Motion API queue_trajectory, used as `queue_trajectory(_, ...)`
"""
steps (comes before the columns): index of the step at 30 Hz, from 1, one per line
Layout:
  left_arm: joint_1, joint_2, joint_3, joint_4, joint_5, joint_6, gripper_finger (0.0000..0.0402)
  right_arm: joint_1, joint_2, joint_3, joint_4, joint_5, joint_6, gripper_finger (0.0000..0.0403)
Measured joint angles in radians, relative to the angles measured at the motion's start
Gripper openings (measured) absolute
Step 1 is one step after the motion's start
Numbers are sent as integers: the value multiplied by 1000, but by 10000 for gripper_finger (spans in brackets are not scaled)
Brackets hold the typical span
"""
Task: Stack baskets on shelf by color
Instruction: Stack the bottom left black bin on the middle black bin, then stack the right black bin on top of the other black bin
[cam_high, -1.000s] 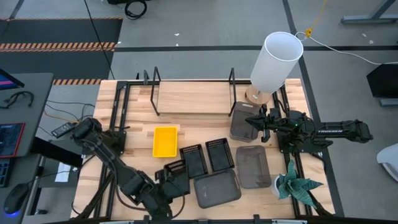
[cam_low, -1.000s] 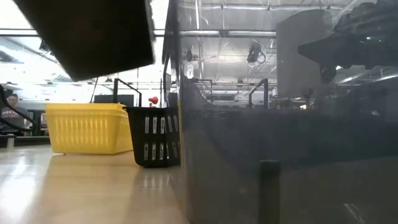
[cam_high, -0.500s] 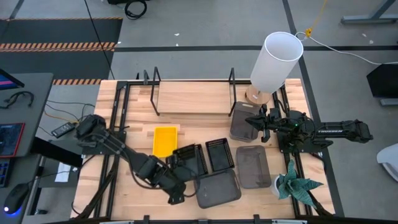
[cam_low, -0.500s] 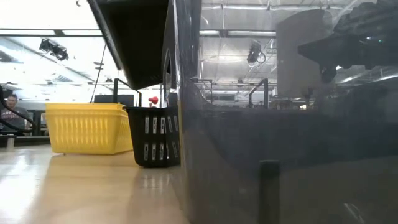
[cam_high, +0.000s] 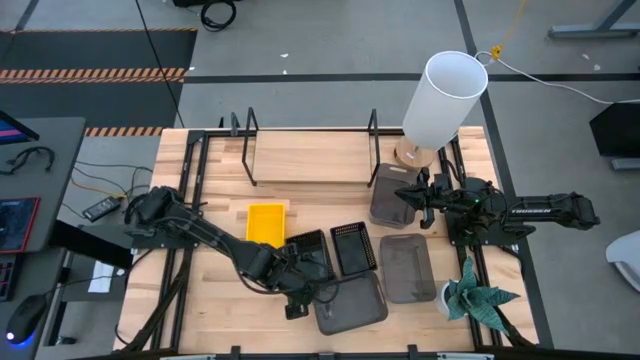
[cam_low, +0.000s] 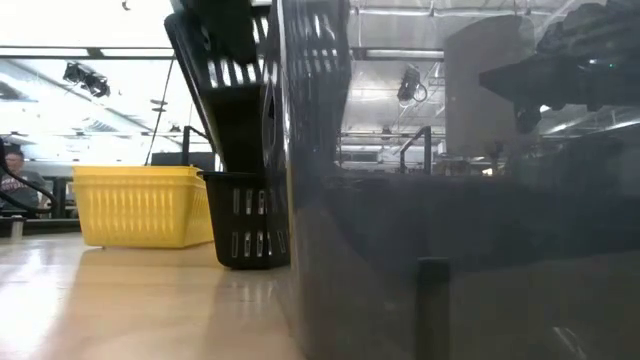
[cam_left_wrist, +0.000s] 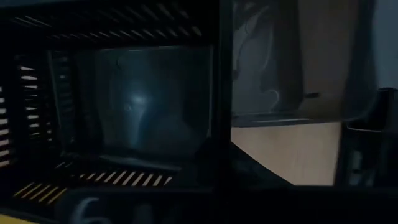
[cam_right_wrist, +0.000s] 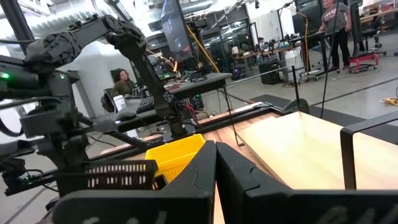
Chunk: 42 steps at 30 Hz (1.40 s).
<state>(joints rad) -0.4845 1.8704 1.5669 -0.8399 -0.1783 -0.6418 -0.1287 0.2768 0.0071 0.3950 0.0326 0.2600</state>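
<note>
The black basket (cam_high: 308, 252) hangs tilted in our left hand (cam_high: 296, 272), clamped on its rim above another black one beside the yellow basket (cam_high: 266, 226); it may snag. Our right hand (cam_high: 415, 196), closed, is empty above a grey basket (cam_high: 388, 190).

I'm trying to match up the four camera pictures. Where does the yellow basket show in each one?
High view: yellow basket lies left of centre on the tabletop, in front of the shelf.
Low view: at the left, touching a black mesh basket.
Left wrist view: not clearly in it.
Right wrist view: lower middle, behind the right gripper's fingers.
Shared landmark: the black mesh basket beside it.
</note>
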Motion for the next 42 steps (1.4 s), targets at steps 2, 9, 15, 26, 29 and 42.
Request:
queue_trajectory(2, 13, 11, 0, 0, -1, 3, 6, 0, 0, 0, 2, 0, 0, 14)
queue_trajectory(9, 43, 40, 0, -51, -26, 60, 6, 0, 1, 0, 8, 0, 0, 14)
queue_trajectory(15, 63, 84, -1, -79, -38, 104, 6, 0, 6, 0, 15, 2, 0, 14)
queue_trajectory(26, 67, 122, -2, -129, -63, 180, 7, 0, 23, 0, 36, -1, 0, 14)
queue_trajectory(29, 67, 125, -2, -116, -70, 216, 17, 0, 24, 0, 38, 0, 0, 14)
queue_trajectory(42, 67, 127, -2, -125, -45, 201, 146, 0, 24, 0, 38, 0, 0, 14)
